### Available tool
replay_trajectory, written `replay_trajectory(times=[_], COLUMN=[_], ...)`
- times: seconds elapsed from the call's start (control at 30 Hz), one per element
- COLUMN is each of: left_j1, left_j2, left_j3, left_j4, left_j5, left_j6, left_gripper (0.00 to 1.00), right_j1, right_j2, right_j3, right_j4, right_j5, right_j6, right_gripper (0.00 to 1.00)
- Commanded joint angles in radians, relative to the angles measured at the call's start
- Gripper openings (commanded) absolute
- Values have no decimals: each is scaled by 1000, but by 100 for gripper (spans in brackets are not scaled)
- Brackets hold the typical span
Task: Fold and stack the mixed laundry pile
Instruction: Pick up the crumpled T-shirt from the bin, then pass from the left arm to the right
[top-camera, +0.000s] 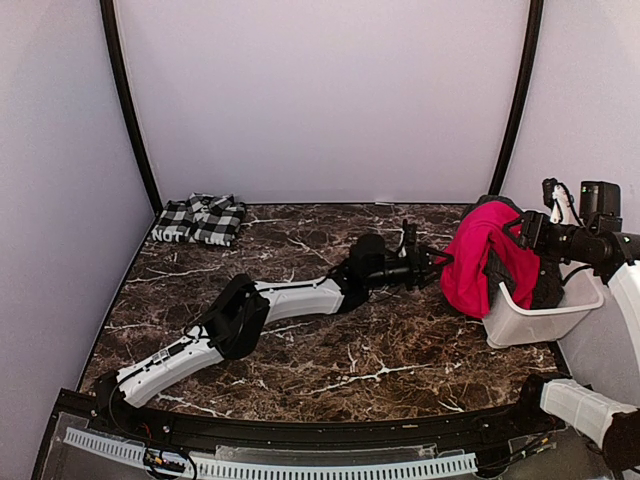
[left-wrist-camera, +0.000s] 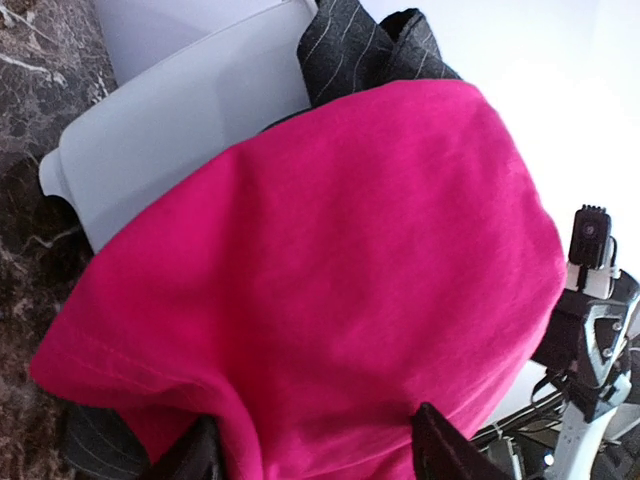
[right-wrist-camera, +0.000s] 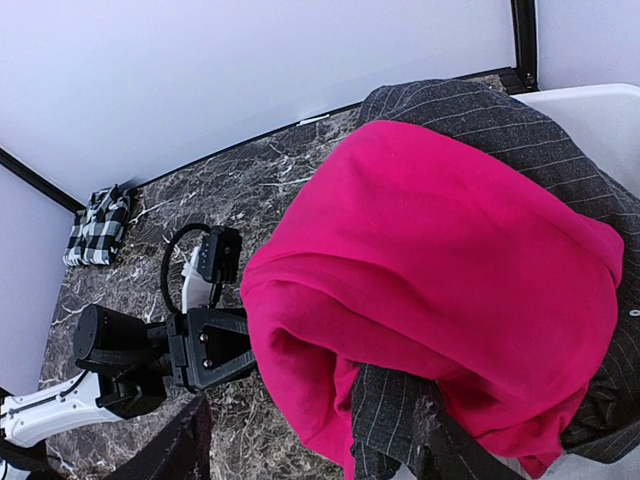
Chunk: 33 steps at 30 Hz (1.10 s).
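1. Because its fingers (left-wrist-camera: 195, 455) stand apart on either side of the red garment's (left-wrist-camera: 330, 270) lower hem, the left end effector (left-wrist-camera: 318, 430) reads as open and set to pinch. Nothing shows the cloth clamped yet.
2. The left arm (top-camera: 290, 298) lies stretched low across the table (top-camera: 330, 350) to reach that hem, probably because a hanging edge is the easiest part to catch.
3. The right end effector (top-camera: 518, 232) sits at the top of the heap, above the bin (left-wrist-camera: 170, 130). In its own view one finger shows plainly and the other is lost against dark cloth (right-wrist-camera: 470, 110), so I cannot tell whether it is wide, narrow or gripping.
4. The red garment drapes over the bin's wall and spills toward the table, with the dark pinstriped cloth under and behind it. Hanging so, it offers a free hem, but a pull may drag the dark cloth along.
5. The bin stands at the table's right side, near the right arm's base.
6. The checked garment (top-camera: 200, 219) lies folded at the far-left corner, well apart from the rest. I judge it the start of the stack, kept there so that the middle of the table is free for folding.
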Motion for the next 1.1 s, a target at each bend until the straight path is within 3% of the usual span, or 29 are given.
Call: replay_trajectory(times=[0.0,0.07,0.1,0.17,0.37,0.5,0.67,0.83,1.07], left_j1=[-5,-5,-7,-7,2,8,12,12,2], left_j2=[-130,-170,-186,-229,-358,-409,-411,-416,-436], left_j3=[-27,-46,-63,-83,-115,-17,98,104,102], left_j4=[118,122,115,109,15,-161,-253,-228,-202], left_j5=[53,64,66,69,98,113,121,135,169], left_j6=[10,34,51,72,148,241,280,266,264], left_gripper=[46,26,11,1,0,0,0,0,0], right_j1=[6,6,6,12,87,166,281,416,500], right_j2=[-2,-3,-2,0,-8,-2,26,124,238], right_j3=[30,37,38,41,63,80,92,131,220], right_j4=[20,17,16,12,9,26,89,99,30], right_j5=[-30,-54,-76,-118,-199,-198,-170,22,531], right_j6=[-13,-20,-26,-40,-81,-101,-87,-102,2], right_gripper=[65,66,66,66,65,66,69,71,71])
